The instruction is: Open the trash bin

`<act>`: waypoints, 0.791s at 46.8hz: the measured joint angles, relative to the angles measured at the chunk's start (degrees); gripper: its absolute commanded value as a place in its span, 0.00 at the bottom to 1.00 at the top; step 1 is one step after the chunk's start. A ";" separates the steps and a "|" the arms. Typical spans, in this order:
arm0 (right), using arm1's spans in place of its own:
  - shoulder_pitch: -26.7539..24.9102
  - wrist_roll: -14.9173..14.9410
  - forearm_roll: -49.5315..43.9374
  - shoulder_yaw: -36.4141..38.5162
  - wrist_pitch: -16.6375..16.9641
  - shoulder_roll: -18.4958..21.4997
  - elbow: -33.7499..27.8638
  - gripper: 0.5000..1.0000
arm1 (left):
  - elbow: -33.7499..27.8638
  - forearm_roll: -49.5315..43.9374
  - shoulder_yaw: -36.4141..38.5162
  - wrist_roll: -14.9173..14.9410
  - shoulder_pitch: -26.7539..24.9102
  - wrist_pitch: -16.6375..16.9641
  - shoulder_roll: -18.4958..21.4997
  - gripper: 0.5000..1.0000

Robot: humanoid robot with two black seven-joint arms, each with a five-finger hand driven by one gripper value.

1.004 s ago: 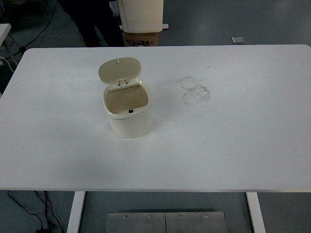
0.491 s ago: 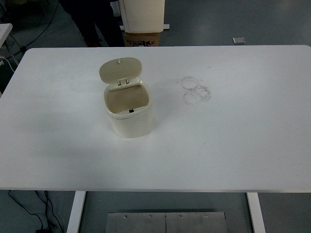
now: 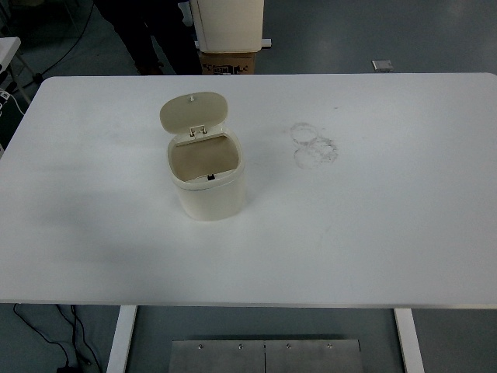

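Almost nothing has moved since the earlier frames: the whole scene sits a touch further right and lower in the picture than a second ago, as if the camera had shifted slightly, while the objects keep their places relative to one another.

A small cream trash bin stands upright on a white table, left of the table's middle and somewhat toward its far half. Its oval lid is flipped up and back on a hinge at the bin's far rim, standing nearly upright, so the bin is open. The inside shows as a flat tan-brown surface just below the rim; whether that is a liner or the bin's floor cannot be told.

To the right of the bin, well apart from it, faint grey ring-shaped smudges mark the tabletop.

Only a bit of a black robot hand appears at the left edge of the view, so the state of the fingers cannot be told.

Beyond the far edge of the table stand a person's dark legs and a cream-coloured unit on a brown box.
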 measured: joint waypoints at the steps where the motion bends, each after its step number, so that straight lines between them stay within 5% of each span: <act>1: 0.00 0.00 0.00 0.00 0.00 0.00 0.00 0.98 | 0.01 0.02 0.00 0.01 0.16 0.00 -0.10 1.00; 37: 0.02 -0.01 0.00 0.00 0.00 -0.01 0.01 0.98 | 1.99 0.21 -0.02 -3.44 3.23 0.50 -4.83 1.00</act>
